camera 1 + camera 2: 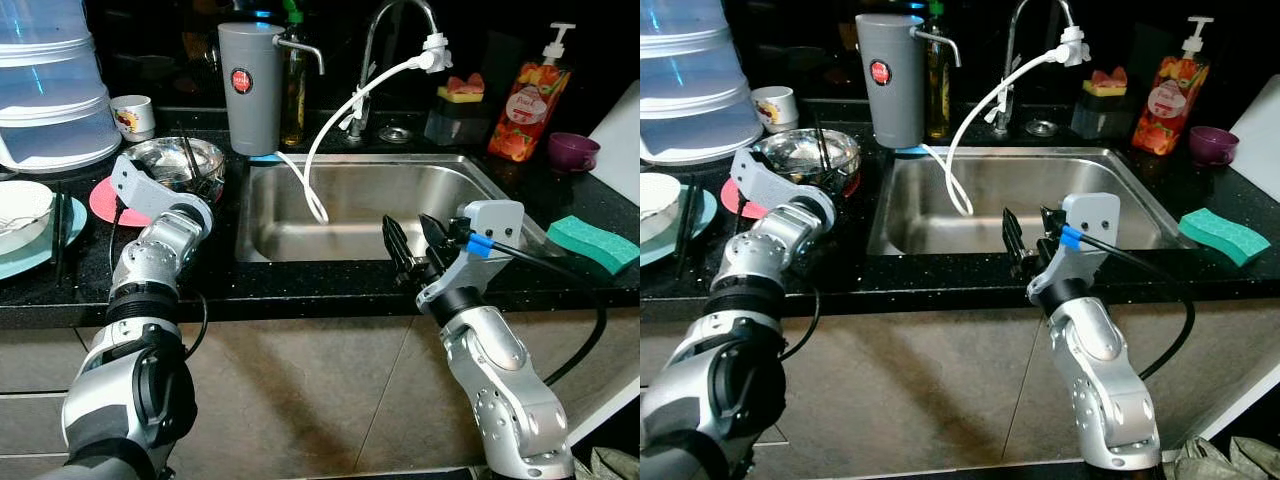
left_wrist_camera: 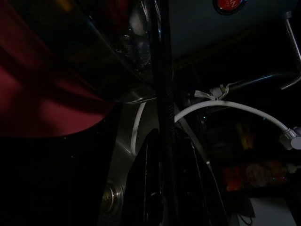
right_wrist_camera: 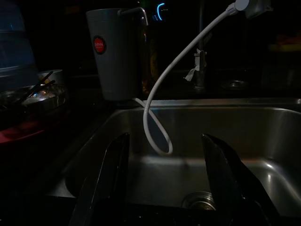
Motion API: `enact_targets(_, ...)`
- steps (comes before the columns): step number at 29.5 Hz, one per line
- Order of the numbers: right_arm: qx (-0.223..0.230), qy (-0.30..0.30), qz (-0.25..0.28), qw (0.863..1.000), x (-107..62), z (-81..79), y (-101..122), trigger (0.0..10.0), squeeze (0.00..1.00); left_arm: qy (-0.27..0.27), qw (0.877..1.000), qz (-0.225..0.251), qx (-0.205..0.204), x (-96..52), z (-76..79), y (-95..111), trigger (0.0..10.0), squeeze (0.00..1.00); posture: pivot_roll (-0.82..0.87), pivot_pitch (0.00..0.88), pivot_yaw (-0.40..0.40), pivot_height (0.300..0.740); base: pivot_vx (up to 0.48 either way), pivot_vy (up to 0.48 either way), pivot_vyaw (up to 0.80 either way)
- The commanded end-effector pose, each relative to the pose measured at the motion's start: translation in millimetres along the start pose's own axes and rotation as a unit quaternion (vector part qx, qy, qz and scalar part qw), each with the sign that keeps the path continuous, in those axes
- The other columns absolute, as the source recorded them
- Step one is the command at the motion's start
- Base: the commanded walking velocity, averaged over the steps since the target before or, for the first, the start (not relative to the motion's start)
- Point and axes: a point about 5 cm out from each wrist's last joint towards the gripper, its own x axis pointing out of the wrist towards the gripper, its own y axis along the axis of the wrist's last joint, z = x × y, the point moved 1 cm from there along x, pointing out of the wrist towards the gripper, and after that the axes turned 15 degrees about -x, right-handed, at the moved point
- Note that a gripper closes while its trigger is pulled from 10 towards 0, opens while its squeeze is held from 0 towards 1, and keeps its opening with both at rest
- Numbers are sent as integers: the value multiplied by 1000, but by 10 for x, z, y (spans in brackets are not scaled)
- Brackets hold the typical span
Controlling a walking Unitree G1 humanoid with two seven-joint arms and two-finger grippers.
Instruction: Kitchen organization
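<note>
Right gripper [image 1: 415,243] hovers spread over the steel sink [image 1: 345,225] in the black countertop [image 1: 300,280]; left gripper's state unclear.

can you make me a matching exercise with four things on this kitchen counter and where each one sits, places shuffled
Things:
1. green sponge
2. purple cup
3. grey water filter
4. steel bowl

Places:
A. on a pink mat, left of the sink
B. behind the sink's back left corner
C. on the counter right of the sink, near the front edge
D. right of the orange soap bottle, near the back

Pairs: 1-C, 2-D, 3-B, 4-A
</note>
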Motion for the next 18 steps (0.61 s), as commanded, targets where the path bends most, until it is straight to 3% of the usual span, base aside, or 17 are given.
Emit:
enact_targets(1,0,0,3,1000,9,-9,6,10000,0,-8,1000,3,20,9,42,10,0,0,-18,134,-43,740,0,0,0)
enact_targets(9,1,-1,2,1000,5,-16,3,10000,0,-16,997,19,74,3,69,19,0,0,-1,139,-39,740,0,0,0)
enact_targets(13,2,-1,2,1000,7,-17,1,10000,0,-59,981,60,174,-39,254,20,0,0,5,141,-42,740,0,0,0)
enact_targets(14,2,-1,2,1000,7,-17,1,10000,0,-59,981,60,174,-39,254,20,0,0,5,141,-42,740,0,0,0)
enact_targets(15,2,-1,2,1000,7,-17,0,10000,0,-70,977,64,192,-52,292,12,1451,0,5,141,-42,740,0,0,0)
enact_targets(16,2,-1,2,1000,8,-18,0,10000,0,-80,973,66,208,-64,327,-1,10000,0,13,146,-44,740,0,0,0)
enact_targets(18,3,0,2,1000,9,-19,0,10000,0,-99,964,70,236,-89,398,-31,10000,0,16,147,-48,740,0,0,0)
